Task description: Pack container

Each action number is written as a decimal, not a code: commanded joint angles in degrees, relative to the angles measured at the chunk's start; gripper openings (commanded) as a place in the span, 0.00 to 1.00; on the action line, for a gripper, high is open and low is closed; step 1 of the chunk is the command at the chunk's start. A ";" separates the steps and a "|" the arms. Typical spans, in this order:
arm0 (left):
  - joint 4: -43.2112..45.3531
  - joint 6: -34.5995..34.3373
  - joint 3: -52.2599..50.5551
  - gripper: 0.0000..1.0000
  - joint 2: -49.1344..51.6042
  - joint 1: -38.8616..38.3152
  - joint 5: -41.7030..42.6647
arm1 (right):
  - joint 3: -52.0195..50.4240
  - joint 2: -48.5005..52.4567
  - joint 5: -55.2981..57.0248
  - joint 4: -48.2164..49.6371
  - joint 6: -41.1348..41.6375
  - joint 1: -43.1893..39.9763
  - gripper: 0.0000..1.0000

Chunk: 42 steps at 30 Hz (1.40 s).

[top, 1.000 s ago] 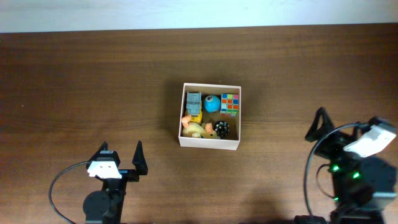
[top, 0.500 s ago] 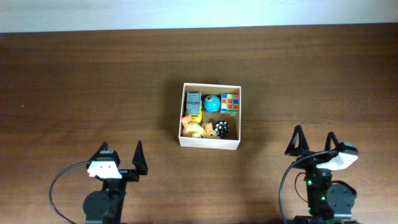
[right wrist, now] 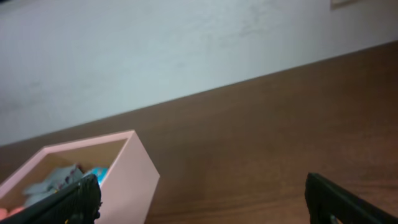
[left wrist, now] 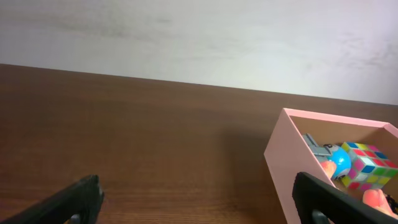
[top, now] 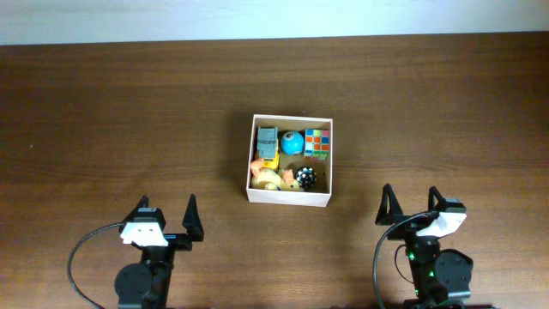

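Note:
The container (top: pixel 290 197) is a shallow white-walled square box at the table's middle. It holds a grey toy car (top: pixel 268 142), a blue ball (top: pixel 292 142), a colour cube (top: pixel 317 143), a black spiky ball (top: pixel 307 177) and an orange-yellow toy (top: pixel 268 177). My left gripper (top: pixel 167 215) is open and empty, near the front edge, left of the box. My right gripper (top: pixel 410 206) is open and empty, front right of the box. The box also shows in the left wrist view (left wrist: pixel 280 155) and in the right wrist view (right wrist: pixel 134 171).
The dark wooden table (top: pixel 129 112) runs to a pale wall at the back (top: pixel 274 17). Black cables loop beside both arm bases at the front edge.
My right arm has swung left and inward, from the far right toward the spot front right of the box. The left arm and the toys have not moved.

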 commanded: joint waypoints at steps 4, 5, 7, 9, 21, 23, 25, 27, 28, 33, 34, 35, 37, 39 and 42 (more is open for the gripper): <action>0.15 1.14 -0.35 0.99 -0.50 -0.17 0.63 | -0.26 -0.92 -0.33 -1.46 -4.26 0.42 0.99; 0.15 1.14 -0.35 0.99 -0.50 -0.17 0.63 | -0.26 -0.92 -0.28 -1.44 -4.26 0.42 0.99; 0.15 1.14 -0.35 0.99 -0.50 -0.17 0.63 | -0.26 -0.92 -0.31 -1.44 -4.24 0.42 0.99; 0.15 1.14 -0.35 0.99 -0.50 -0.17 0.63 | -0.26 -0.92 -0.33 -1.44 -4.24 0.42 0.99; 0.15 1.14 -0.35 0.99 -0.50 -0.17 0.63 | -0.26 -0.92 -0.33 -1.44 -4.24 0.42 0.99; 0.15 1.14 -0.35 0.99 -0.50 -0.17 0.63 | -0.26 -0.92 -0.33 -1.44 -4.24 0.42 0.99; 0.15 1.14 -0.35 0.99 -0.50 -0.17 0.63 | -0.26 -0.92 -0.33 -1.44 -4.24 0.42 0.99; 0.15 1.14 -0.35 0.99 -0.50 -0.17 0.63 | -0.26 -0.92 -0.31 -1.44 -4.24 0.42 0.99; 0.15 1.14 -0.35 0.99 -0.50 -0.17 0.63 | -0.26 -0.92 -0.33 -1.44 -4.22 0.42 0.99; 0.15 1.14 -0.35 0.99 -0.50 -0.17 0.63 | -0.26 -0.92 -0.33 -1.44 -4.24 0.42 0.99; 0.15 1.14 -0.35 0.99 -0.50 -0.17 0.63 | -0.26 -0.92 -0.31 -1.44 -4.24 0.42 0.99; 0.15 1.14 -0.35 0.99 -0.50 -0.17 0.63 | -0.26 -0.92 -0.33 -1.44 -4.24 0.42 0.99; 0.15 1.14 -0.35 0.99 -0.50 -0.17 0.63 | -0.26 -0.92 -0.33 -1.44 -4.22 0.42 0.99; 0.15 1.14 -0.35 0.99 -0.50 -0.17 0.63 | -0.26 -0.92 -0.33 -1.44 -4.24 0.42 0.99; 0.15 1.14 -0.35 0.99 -0.50 -0.17 0.63 | -0.26 -0.92 -0.33 -1.44 -4.24 0.42 0.99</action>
